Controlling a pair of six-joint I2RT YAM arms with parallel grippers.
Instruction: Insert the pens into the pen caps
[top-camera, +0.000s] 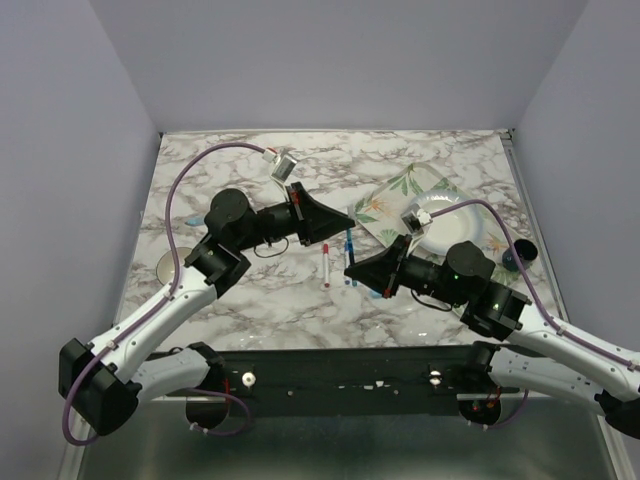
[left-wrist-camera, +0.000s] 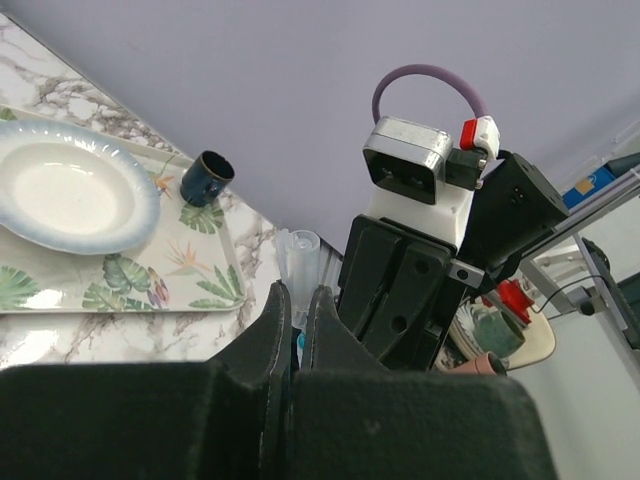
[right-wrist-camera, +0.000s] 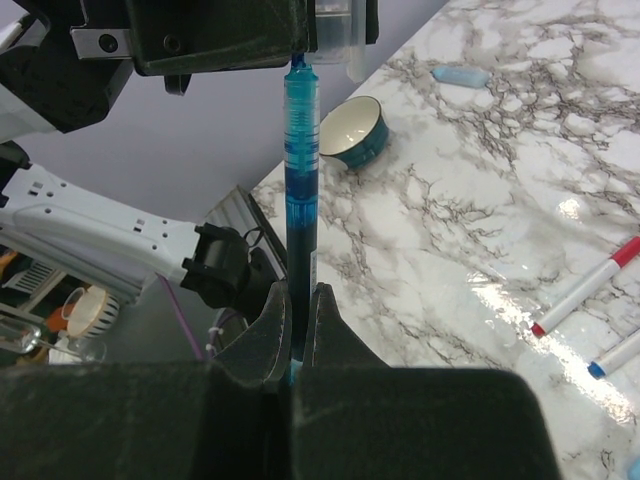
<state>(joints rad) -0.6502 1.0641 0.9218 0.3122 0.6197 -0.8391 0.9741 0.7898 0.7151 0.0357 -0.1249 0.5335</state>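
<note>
My right gripper is shut on the lower end of a blue-barrelled pen and holds it above the table. The pen points at my left gripper, which is shut on a clear light-blue pen cap. The pen's tip meets the left gripper's fingers; how far it sits in the cap is hidden. Two white pens lie on the marble, one red-ended, one blue-ended. A loose light-blue cap lies farther off.
A floral tray with a white plate is at the back right. A dark round cup stands by the right edge. A small bowl sits at the left.
</note>
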